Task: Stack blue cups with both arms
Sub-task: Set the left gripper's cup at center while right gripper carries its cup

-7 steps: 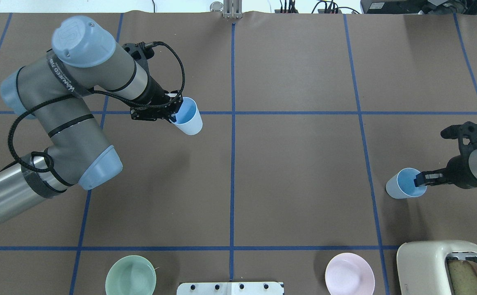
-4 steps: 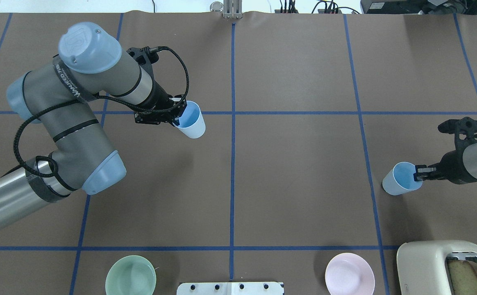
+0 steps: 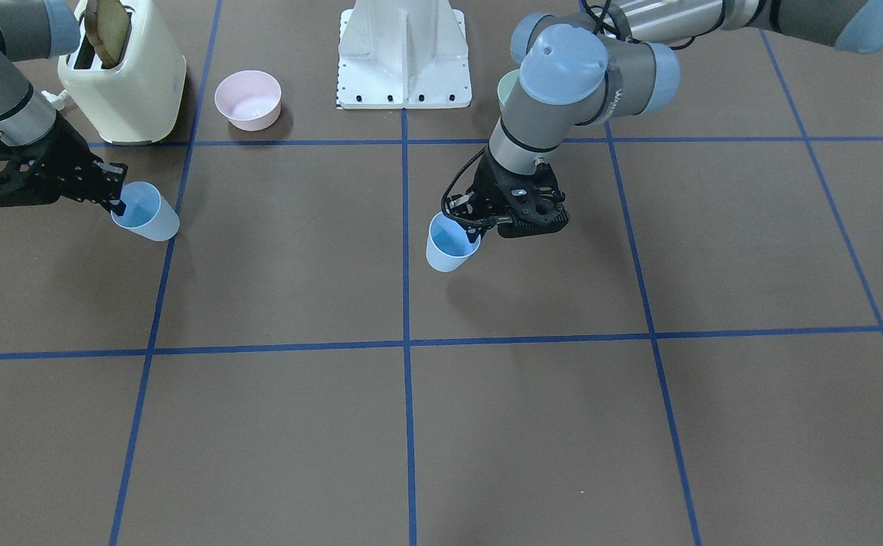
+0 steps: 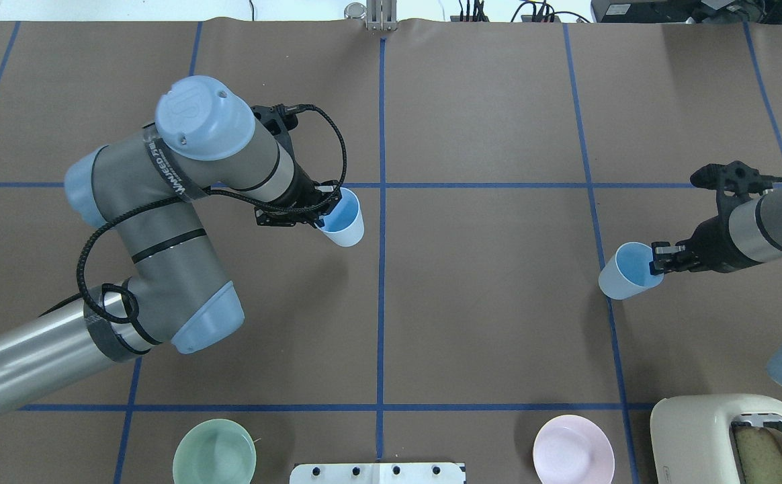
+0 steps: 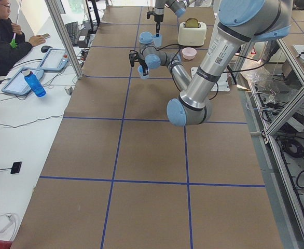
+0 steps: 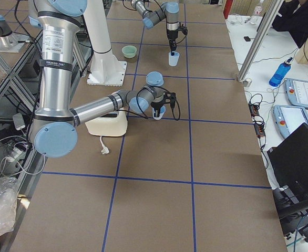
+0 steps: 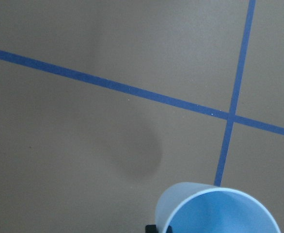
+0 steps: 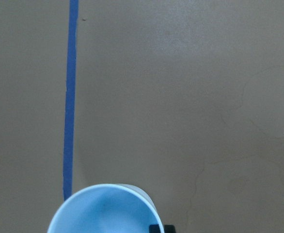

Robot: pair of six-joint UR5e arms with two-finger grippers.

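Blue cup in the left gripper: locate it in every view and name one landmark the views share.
Exterior front-facing: cup just right of centre.
Overhead exterior: cup just left of centre.
Exterior left: cup upper middle, nearer of two.
Exterior right: cup top centre, farther of two.
Left wrist-mounted: cup bottom right.
Right wrist-mounted: absent; that is the other cup.
Landmark: the toaster, in all four exterior views.

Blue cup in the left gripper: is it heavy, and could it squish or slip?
Probably light: the left gripper holds the blue cup clear of the table by one pinch on its rim. It looks like thin plastic, so a hard squeeze might bend the wall. Smooth, tapered sides could let it slip.
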